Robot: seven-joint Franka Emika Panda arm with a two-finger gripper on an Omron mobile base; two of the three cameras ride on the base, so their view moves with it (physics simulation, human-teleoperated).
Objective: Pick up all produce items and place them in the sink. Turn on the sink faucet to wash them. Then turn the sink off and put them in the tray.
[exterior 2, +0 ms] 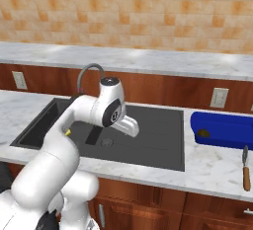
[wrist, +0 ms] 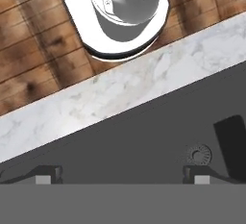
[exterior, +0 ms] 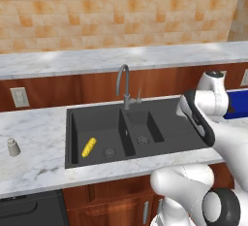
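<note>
The yellow corn cob [exterior: 89, 147] lies on the floor of the wide left basin of the dark grey sink [exterior: 167, 135], beside its drain. A sliver of the corn cob [exterior 2: 67, 132] shows past the arm. The round olive-brown fruit [exterior 2: 202, 134] sits in the left end of the blue tray [exterior 2: 225, 128] on the counter right of the sink. The gooseneck faucet [exterior: 125, 87] stands behind the basins' divider. My gripper [wrist: 122, 176] hangs open and empty over the sink near its front wall, with a round drain [wrist: 198, 154] under its right fingertip [wrist: 196, 175].
A grey-white shaker [exterior: 13, 147] stands on the marble counter left of the sink. A wooden-handled utensil [exterior 2: 245, 169] lies on the counter in front of the tray. Wall outlets [exterior: 19, 97] sit on the wooden backsplash. My own arm [exterior: 208, 113] covers part of the tray.
</note>
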